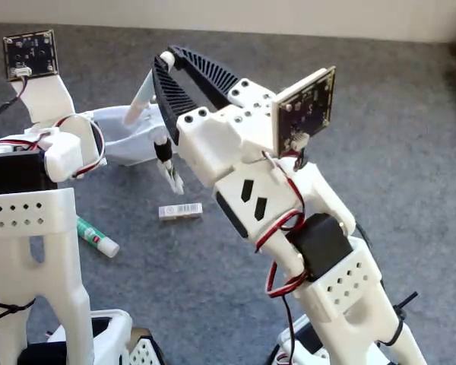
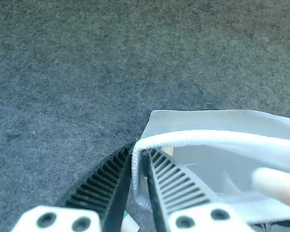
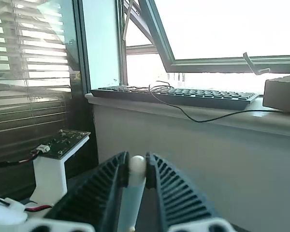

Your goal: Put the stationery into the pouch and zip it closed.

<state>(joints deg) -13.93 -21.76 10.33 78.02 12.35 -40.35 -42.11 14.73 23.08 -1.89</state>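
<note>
The translucent white pouch [image 1: 125, 137] lies on the grey carpet with its mouth held up. My left gripper [image 2: 136, 153] is shut on the pouch's zipper rim [image 2: 203, 137]. My right gripper [image 1: 167, 62] is raised over the pouch and shut on the top of a pale pen [image 1: 142, 97], which slants down above the pouch mouth. The same pen [image 3: 133, 188] stands between the right fingers, and its lower end [image 2: 275, 186] shows above the pouch. A small black-and-white pen [image 1: 167, 163] lies at the pouch's near edge.
A white eraser with a barcode label [image 1: 180, 211] lies on the carpet in front of the pouch. A green and white glue stick [image 1: 97, 236] lies beside the left arm's base. Open carpet extends to the right of the right arm.
</note>
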